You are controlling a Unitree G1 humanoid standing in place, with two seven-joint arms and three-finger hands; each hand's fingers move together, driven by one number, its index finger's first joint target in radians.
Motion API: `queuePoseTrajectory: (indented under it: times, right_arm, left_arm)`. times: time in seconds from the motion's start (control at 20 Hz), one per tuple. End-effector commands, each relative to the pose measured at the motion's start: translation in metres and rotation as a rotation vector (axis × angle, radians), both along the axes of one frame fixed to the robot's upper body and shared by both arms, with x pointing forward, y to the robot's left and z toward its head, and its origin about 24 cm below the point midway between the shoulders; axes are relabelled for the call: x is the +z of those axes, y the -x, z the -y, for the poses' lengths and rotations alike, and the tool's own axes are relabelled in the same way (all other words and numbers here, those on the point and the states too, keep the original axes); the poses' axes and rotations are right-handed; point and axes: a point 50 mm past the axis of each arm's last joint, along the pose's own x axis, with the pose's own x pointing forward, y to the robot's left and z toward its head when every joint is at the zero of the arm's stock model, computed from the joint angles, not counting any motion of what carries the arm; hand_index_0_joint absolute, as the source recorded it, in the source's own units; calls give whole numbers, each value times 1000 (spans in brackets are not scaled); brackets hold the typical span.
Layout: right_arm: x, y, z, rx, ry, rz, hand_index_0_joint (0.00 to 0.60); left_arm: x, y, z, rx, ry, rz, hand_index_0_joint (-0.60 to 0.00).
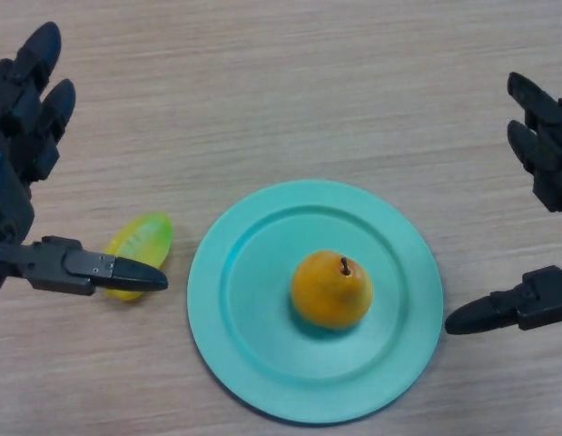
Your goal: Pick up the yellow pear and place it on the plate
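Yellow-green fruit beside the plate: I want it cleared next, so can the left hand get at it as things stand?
Probably yes. The left hand is open, its thumb hovering above the yellow-green fruit, with nothing else around it; the teal plate sits apart.

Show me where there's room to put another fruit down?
Bare table lies all along the far side, above the plate and between both hands. There's less room beside the left hand, where the yellow-green fruit lies; the pear fills the plate's middle.

The left robot hand (26, 136) is hovering at the left edge, fingers straight, thumb reaching inward. The right robot hand (544, 163) is mirroring it, holding nothing.
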Motion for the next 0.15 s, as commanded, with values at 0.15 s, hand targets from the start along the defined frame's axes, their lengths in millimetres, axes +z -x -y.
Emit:
queuePoseTrajectory:
  times: [0.15]
  right_arm:
    - [30, 10, 1, 4, 22, 161, 0]
  left_arm:
    - [35, 12, -14, 58, -42, 244, 0]
